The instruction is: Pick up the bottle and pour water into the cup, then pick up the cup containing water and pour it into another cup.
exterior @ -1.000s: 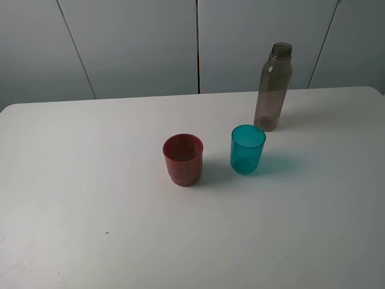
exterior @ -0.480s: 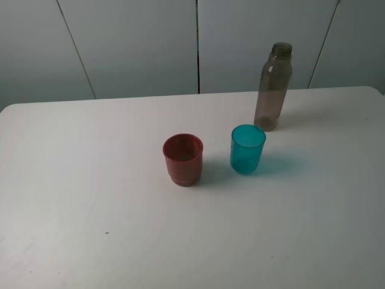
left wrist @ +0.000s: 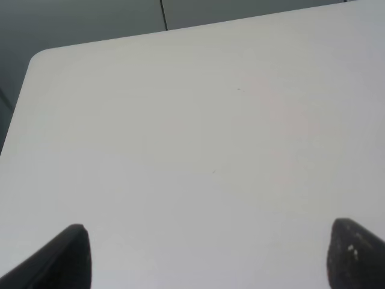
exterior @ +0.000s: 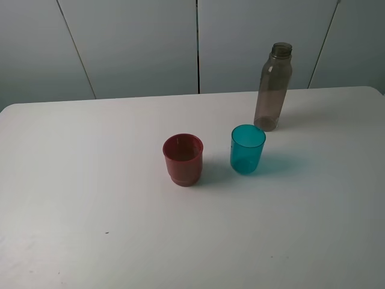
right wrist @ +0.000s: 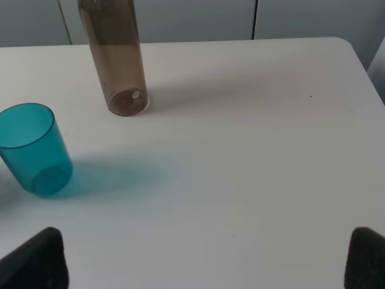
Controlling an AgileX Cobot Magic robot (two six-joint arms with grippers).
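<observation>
Nothing has been picked up yet; all three task items stand untouched on the table (exterior: 72,180).

**Item positions (ext. high view).** The bottle (exterior: 274,87) stands upright near the far edge, right of centre, long axis vertical, neck open at top. The cup (exterior: 247,149) is set just in front of the bottle, slightly toward centre, apart from it. Another cup (exterior: 183,159) stands to the left of the teal one, with a clear gap between them.

**Jaws.** The right gripper (right wrist: 207,256) is seen with its jaws spread wide, nothing between them; only the two dark fingertips (right wrist: 36,259) show at the frame's edge. The left gripper (left wrist: 210,253) is likewise wide and empty, above bare tabletop; no task item appears in the left wrist view.

**Key relation.** In the right wrist view the bottle (right wrist: 117,60) lies ahead of the jaws and off to one side of their centreline, with the cup (right wrist: 33,147) nearer and further off to that same side. The right arm is judged the nearer one for the first grasp. Since the bottle axis is vertical, a level side-on approach at mid-body is called for, w/ the opening re-centred on the bottle first. Risk: the near fingertip could clip the teal cup on the way in.
</observation>
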